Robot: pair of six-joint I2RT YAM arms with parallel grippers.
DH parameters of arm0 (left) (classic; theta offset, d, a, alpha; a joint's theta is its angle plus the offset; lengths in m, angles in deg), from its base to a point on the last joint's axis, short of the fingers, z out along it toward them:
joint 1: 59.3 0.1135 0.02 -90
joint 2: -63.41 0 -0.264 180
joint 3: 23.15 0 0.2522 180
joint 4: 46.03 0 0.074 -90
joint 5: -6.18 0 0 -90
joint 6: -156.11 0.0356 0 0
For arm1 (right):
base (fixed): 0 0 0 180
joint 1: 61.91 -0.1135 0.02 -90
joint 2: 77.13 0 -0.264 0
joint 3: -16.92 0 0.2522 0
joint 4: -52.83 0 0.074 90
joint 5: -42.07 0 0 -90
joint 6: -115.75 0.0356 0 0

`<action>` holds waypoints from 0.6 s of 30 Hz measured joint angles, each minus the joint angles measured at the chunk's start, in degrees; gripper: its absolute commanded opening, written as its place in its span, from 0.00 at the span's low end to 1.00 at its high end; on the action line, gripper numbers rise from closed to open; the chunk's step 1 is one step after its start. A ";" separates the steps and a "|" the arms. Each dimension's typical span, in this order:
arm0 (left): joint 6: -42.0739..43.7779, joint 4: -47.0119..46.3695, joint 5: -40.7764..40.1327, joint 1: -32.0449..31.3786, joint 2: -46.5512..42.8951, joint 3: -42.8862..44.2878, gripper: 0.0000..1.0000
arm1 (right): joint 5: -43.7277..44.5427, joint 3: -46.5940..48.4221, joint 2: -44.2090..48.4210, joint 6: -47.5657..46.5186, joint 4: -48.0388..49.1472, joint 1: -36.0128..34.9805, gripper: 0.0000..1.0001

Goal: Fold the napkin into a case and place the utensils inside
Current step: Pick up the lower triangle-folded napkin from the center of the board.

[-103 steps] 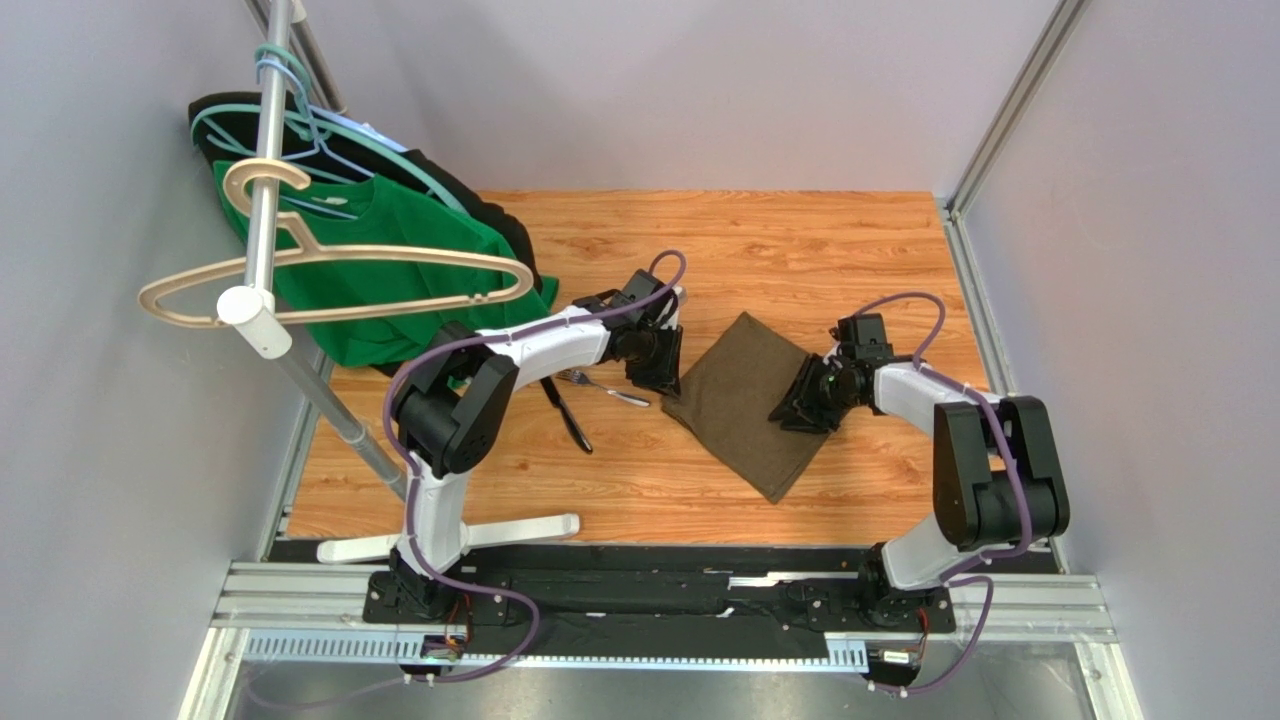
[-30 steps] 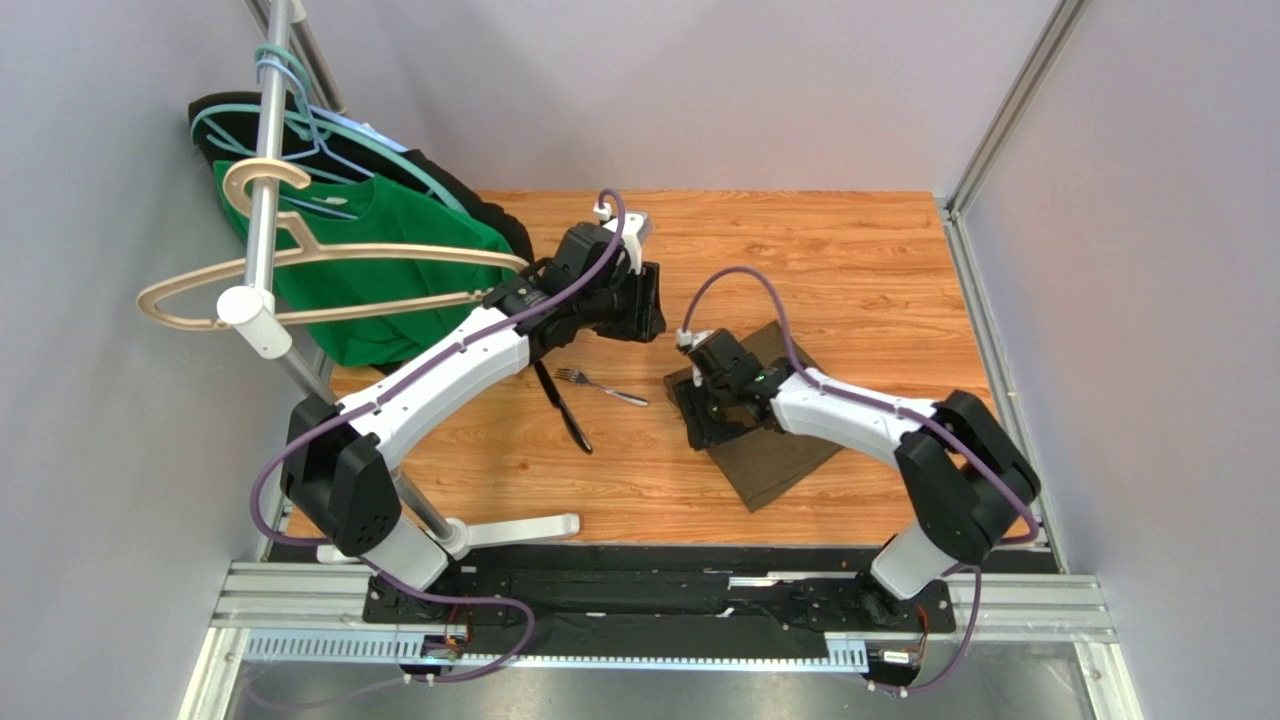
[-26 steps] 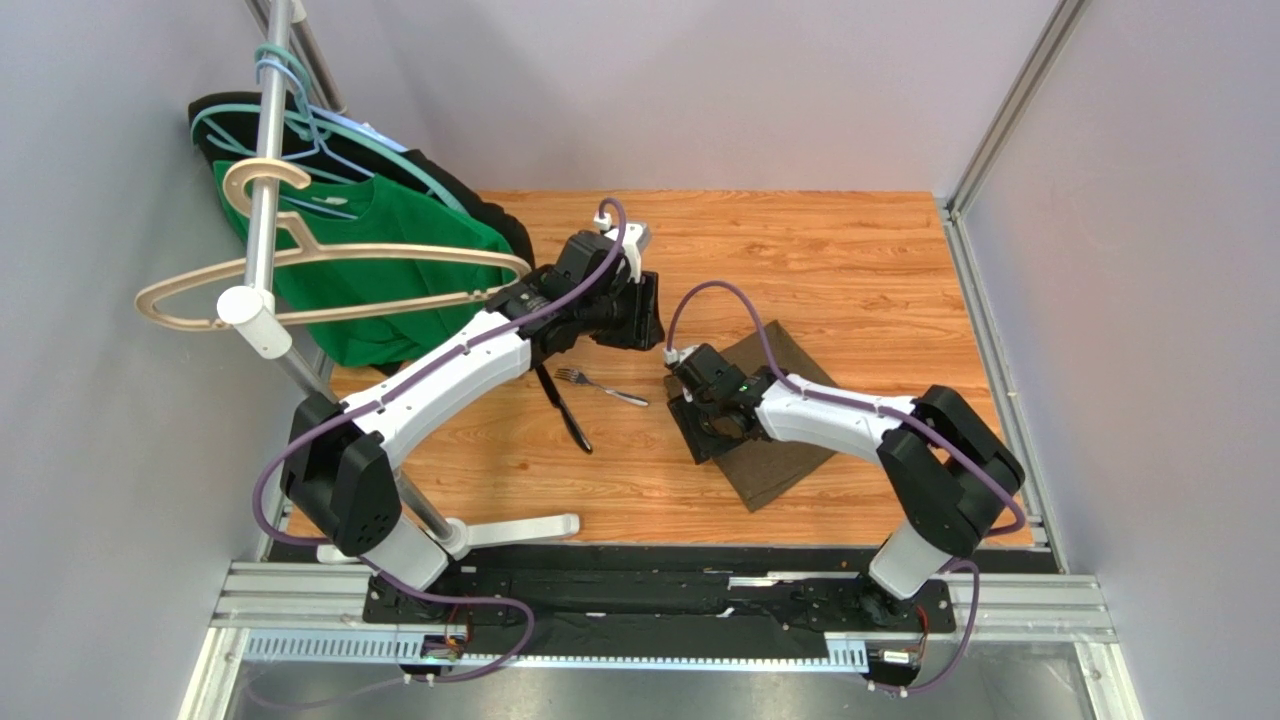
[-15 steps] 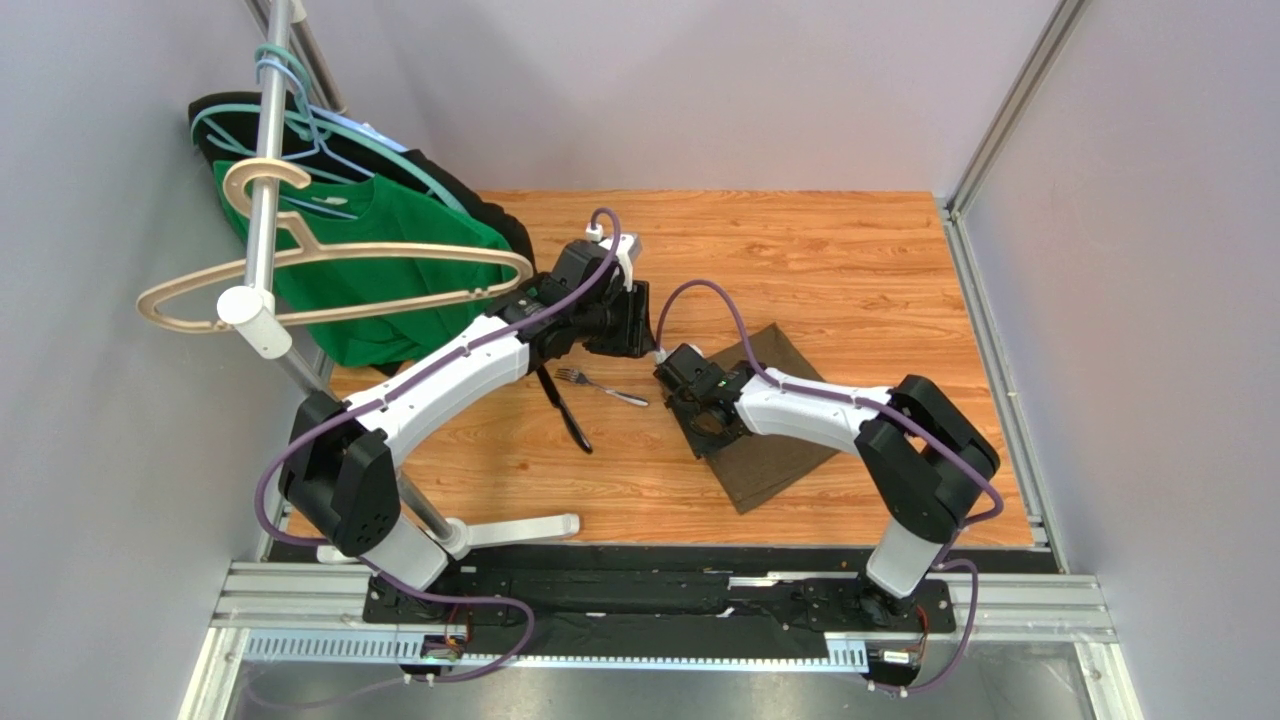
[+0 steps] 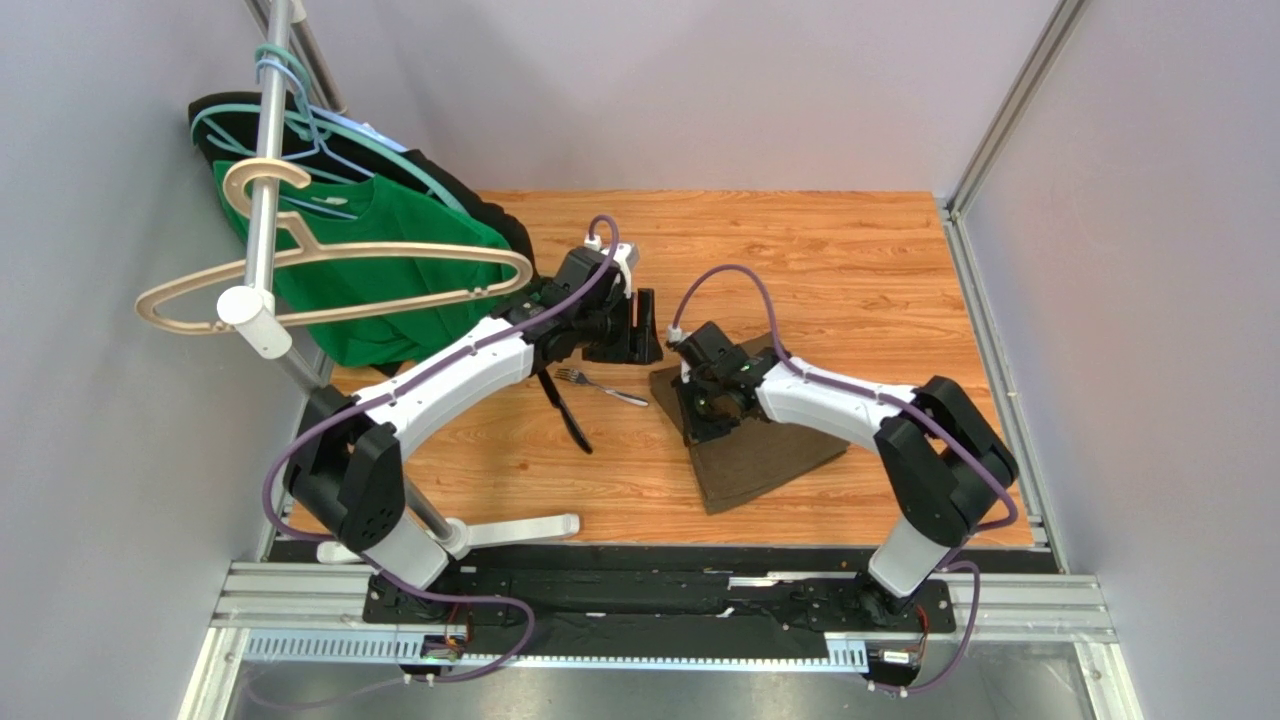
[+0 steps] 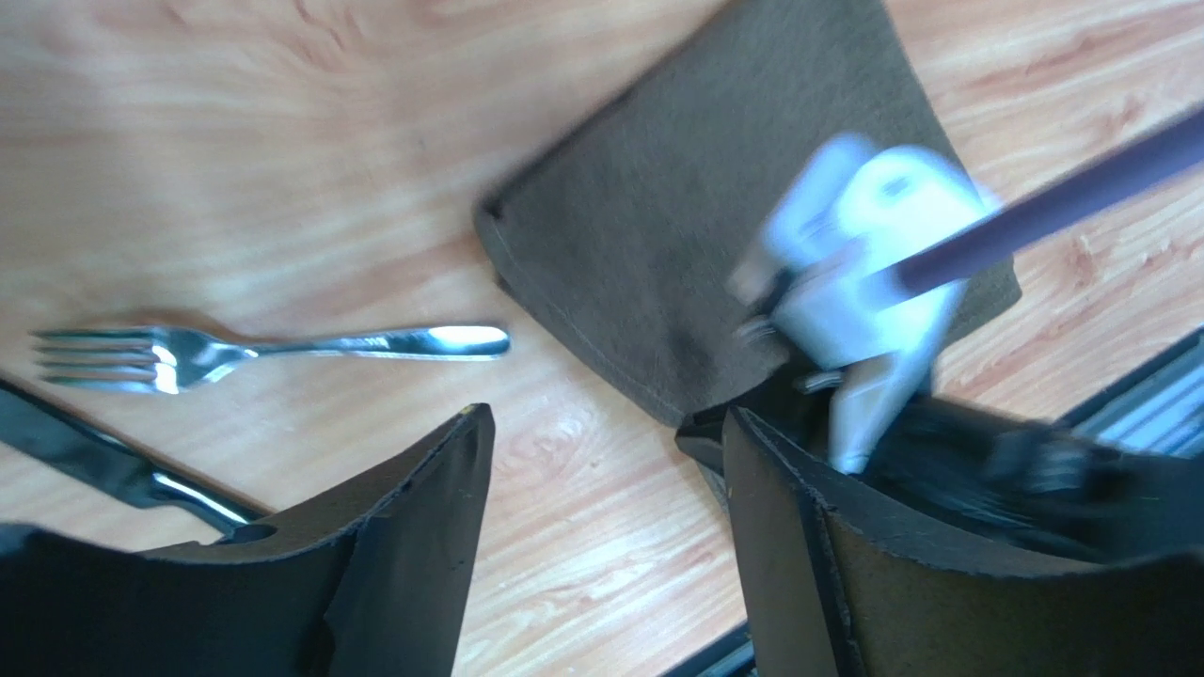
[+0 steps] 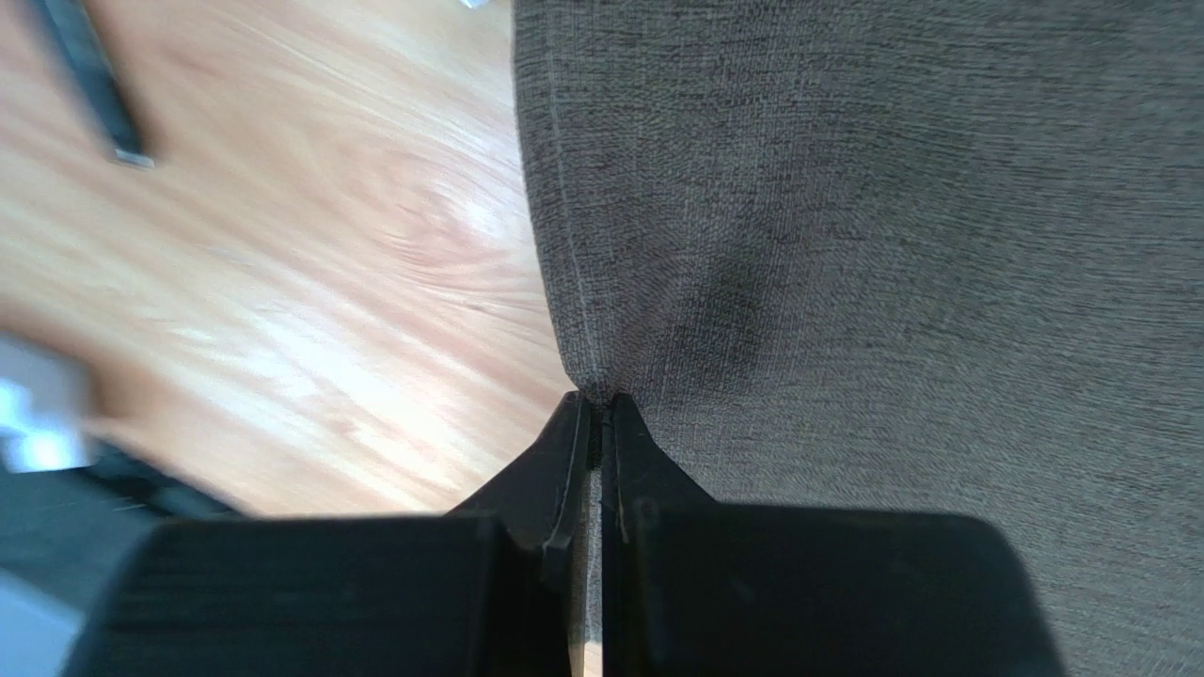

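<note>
Top view, counts: one napkin (image 5: 747, 468), one fork (image 5: 603, 389), one dark knife-like piece (image 5: 570, 416), two arms.
Top view, napkin: flat on the table (image 5: 857, 285), right of the fork. One corner toward the near edge, another toward the fork. Far side hidden under the right arm, so long axis not certain.
Top view, fork: long axis nearly left to right, tines to the left, handle tip toward the napkin but apart from it.
Top view, dark knife-like piece: just beside the tines, slanting from far-left to near-right.
Top view, left gripper (image 5: 643, 333): over the table beyond the napkin's left corner.
Top view, right gripper (image 5: 696, 423): down at the napkin's left edge.
Top view, rest: green shirt (image 5: 376, 293) hanging at the left.

Left wrist view, counts: one fork (image 6: 269, 343), one dark knife-like piece (image 6: 85, 454), one napkin (image 6: 679, 212).
Left wrist view, left gripper (image 6: 608, 550): fingers wide apart, bare wood between, nothing held.
Left wrist view, napkin: corner toward the fork's handle tip, not touching.

Right wrist view, counts: one napkin (image 7: 876, 254), plus one blurred dark strip at top left, possibly the dark knife-like piece.
Right wrist view, right gripper (image 7: 595, 412): fingertips pressed together on the napkin's stitched edge, cloth pinched between.
</note>
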State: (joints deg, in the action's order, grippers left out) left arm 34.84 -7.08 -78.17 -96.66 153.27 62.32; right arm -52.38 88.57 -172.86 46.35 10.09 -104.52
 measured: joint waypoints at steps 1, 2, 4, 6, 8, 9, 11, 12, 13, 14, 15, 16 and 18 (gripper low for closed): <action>-0.72 0.39 0.50 0.00 0.87 0.02 0.71 | -1.90 -0.04 0.79 0.68 0.57 1.14 0.00; -1.77 0.72 1.25 -0.02 1.97 0.02 0.71 | -4.11 -0.11 1.73 1.38 1.40 2.40 0.00; -4.13 1.20 2.80 -0.02 4.79 0.20 0.70 | -7.89 -0.50 3.30 2.95 3.30 4.81 0.00; -7.06 2.27 4.26 -0.02 7.76 0.50 0.69 | -10.97 -1.22 4.13 4.44 5.33 6.75 0.00; -9.79 2.97 5.22 -0.02 9.73 0.52 0.69 | -13.57 -2.71 4.42 5.99 7.69 8.39 0.00; -11.41 3.39 5.79 -0.02 10.49 0.52 0.69 | -14.73 -3.65 4.42 6.80 8.76 8.90 0.00; -14.25 3.76 6.49 -0.04 11.37 0.52 0.69 | -16.70 -5.51 4.42 8.11 10.19 9.40 0.00; -15.32 3.78 6.80 -0.04 11.54 0.52 0.69 | -17.33 -6.03 4.42 8.48 10.43 9.44 0.00; -16.63 3.67 7.37 -0.04 11.67 0.52 0.69 | -18.08 -6.60 4.42 8.87 10.78 9.51 0.00; -17.59 3.52 7.72 -0.04 11.76 0.52 0.69 | -18.82 -7.02 4.42 9.33 11.13 9.64 0.00; -18.64 3.28 8.17 -0.04 11.87 0.52 0.69 | -19.32 -7.26 4.42 9.66 11.47 9.70 0.00; -19.76 2.73 8.85 -0.04 12.09 0.52 0.69 | -19.76 -7.39 4.44 9.90 11.87 9.73 0.00; -21.57 1.70 9.99 -0.04 12.66 0.52 0.70 | -20.35 -7.41 4.48 10.36 12.63 9.77 0.00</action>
State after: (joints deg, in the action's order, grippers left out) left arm 13.27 -5.38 -68.18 -96.71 165.93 62.84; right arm -72.72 81.16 -168.38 56.71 22.73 -94.75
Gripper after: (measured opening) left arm 0.692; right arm 0.022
